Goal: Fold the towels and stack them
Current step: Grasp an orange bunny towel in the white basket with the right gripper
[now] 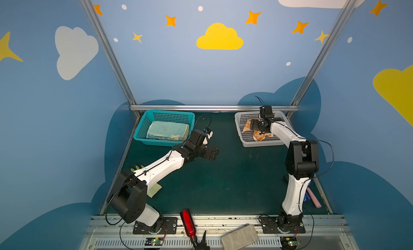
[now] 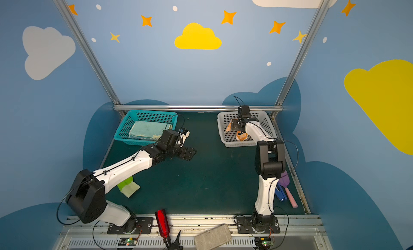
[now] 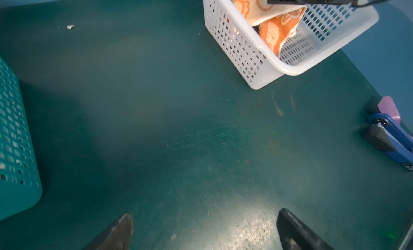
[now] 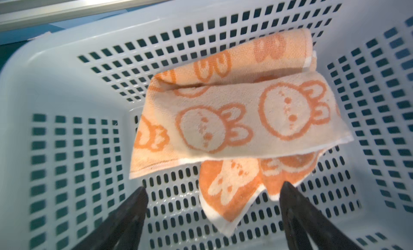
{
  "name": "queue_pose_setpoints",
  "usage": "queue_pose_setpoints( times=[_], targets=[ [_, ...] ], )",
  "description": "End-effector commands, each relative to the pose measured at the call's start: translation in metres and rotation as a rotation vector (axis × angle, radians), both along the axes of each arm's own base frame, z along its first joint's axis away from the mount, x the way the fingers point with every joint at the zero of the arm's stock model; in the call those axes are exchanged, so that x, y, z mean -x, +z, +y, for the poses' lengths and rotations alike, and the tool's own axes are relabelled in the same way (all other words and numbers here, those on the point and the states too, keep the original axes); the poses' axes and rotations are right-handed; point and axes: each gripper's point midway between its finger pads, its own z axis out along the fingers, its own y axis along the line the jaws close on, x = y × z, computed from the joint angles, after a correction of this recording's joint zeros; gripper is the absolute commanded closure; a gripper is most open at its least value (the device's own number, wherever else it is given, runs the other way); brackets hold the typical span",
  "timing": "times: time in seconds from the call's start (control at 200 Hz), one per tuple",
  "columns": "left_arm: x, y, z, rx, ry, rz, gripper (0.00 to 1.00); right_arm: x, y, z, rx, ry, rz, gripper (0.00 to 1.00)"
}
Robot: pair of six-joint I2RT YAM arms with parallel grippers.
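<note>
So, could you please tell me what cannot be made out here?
- Top views: how many folded towels fill the teal plastic basket; the pale blue top towel covers them.
- Top views: the green glove, mostly under the left arm.
- Right wrist view: the crumpled orange rabbit towel hides its own lower folds.

This is a robot test booth dressed up like a nursery. The left arm point(image 1: 161, 166) and right arm point(image 1: 295, 193) are bolted to a metal rail point(image 1: 223, 218) edging a dark green mat point(image 1: 234, 181). Circuit boards point(image 1: 154, 241) with lit lamps sit by their bases. Bare aluminium posts point(image 1: 105, 47) frame blue walls point(image 1: 178, 76) painted with clouds point(image 1: 219, 37) and stars point(image 1: 171, 20). A white basket point(image 1: 259, 145) lies under the right gripper point(image 4: 213, 186), and a teal basket point(image 1: 152, 141) near the left gripper point(image 3: 205, 212).
</note>
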Motion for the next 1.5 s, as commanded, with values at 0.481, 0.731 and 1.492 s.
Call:
queue_pose_setpoints(
  times=[0.481, 0.731, 1.492],
  targets=[
    [-0.01, -0.029, 0.003, -0.087, 0.029, 0.046, 0.0, -0.043, -0.029, -0.022, 0.008, -0.114, 0.039, 0.19],
    [-0.009, -0.033, 0.004, -0.101, 0.026, 0.051, 0.0, -0.032, -0.037, -0.028, -0.068, -0.131, 0.087, 0.76],
    [-0.005, -0.034, 0.009, -0.107, 0.032, 0.052, 0.0, -0.008, 0.009, -0.083, -0.098, -0.181, 0.057, 0.17]
  ],
)
